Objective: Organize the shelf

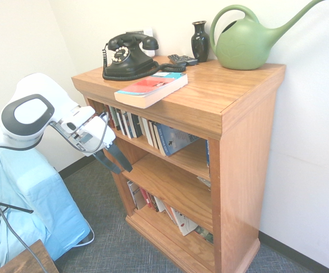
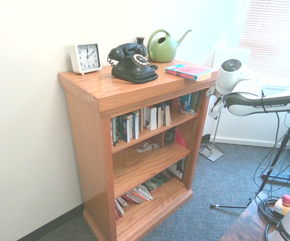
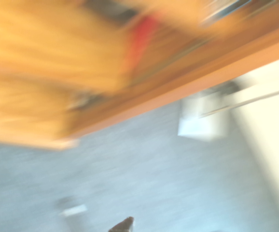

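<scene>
My claw point(image 1: 124, 169) gapes wide, empty; rising carelessly, I might knock down the book point(image 1: 151, 90) above it, perched at the shelf's point(image 1: 244, 170) edge.

In the second exterior view, you can read hour numerals around the dial of the white square clock point(image 2: 86, 58), including 12 at the top and 6 at the bottom; the small print on its face is too fine for you to make out. You can read "EMIKA" on the dark panel of the robot arm point(image 2: 265, 104), and "FRAN" on the white robot base point(image 2: 289, 223), where the picture's edge cuts the word off. Your view of the book point(image 2: 189, 72) lying on the bookcase point(image 2: 85, 145) shows print too small to read.
</scene>
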Tool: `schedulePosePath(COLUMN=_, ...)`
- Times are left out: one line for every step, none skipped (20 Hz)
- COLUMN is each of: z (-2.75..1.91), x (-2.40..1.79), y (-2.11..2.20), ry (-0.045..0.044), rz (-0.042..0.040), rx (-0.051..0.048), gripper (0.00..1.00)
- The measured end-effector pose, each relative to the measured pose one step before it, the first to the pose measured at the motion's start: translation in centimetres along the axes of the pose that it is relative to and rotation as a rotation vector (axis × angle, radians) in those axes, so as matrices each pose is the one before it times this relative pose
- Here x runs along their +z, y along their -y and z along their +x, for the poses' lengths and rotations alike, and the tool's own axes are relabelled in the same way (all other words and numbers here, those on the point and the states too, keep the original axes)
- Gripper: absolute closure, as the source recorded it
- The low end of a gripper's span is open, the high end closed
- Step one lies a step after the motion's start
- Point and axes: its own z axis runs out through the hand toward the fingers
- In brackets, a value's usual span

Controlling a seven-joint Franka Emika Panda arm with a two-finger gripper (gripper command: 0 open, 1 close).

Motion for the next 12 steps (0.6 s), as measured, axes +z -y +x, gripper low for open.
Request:
schedulePosePath(z=0.903, x=-0.858, y=-0.249, ry=-0.04958, rz=-0.02495, rx=-0.02087, gripper=0.00)
schedulePosePath(z=0.762, x=-0.717, y=-0.184, ry=-0.05015, rz=-0.02556, rx=-0.02428, gripper=0.00)
schedulePosePath(z=0.654, x=-0.646, y=-0.124, ry=-0.04739, rz=-0.02645, rx=-0.02586, gripper=0.00)
schedulePosePath(z=0.482, x=-0.575, y=0.001, ry=-0.04741, rz=-0.02683, rx=-0.02816, gripper=0.00)
schedulePosePath(z=0.368, x=-0.560, y=0.114, ry=-0.04730, rz=-0.02752, rx=-0.03020, gripper=0.00)
schedulePosePath(z=0.242, x=-0.549, y=0.237, ry=-0.04590, rz=-0.02728, rx=-0.03002, gripper=0.00)
schedulePosePath(z=0.165, x=-0.533, y=0.311, ry=-0.04755, rz=-0.02792, rx=-0.03053, gripper=0.00)
schedulePosePath(z=0.150, x=-0.525, y=0.301, ry=-0.04323, rz=-0.02725, rx=-0.02714, gripper=0.00)
schedulePosePath(z=0.179, x=-0.509, y=0.250, ry=-0.03865, rz=-0.02196, rx=-0.02454, gripper=0.00)
schedulePosePath(z=0.224, x=-0.528, y=0.233, ry=-0.03546, rz=-0.01502, rx=-0.02109, gripper=0.00)
schedulePosePath(z=0.265, x=-0.498, y=0.159, ry=-0.02726, rz=-0.01072, rx=-0.01423, gripper=0.00)
schedulePosePath(z=0.435, x=-0.503, y=0.020, ry=-0.02185, rz=-0.00879, rx=-0.00848, gripper=0.00)
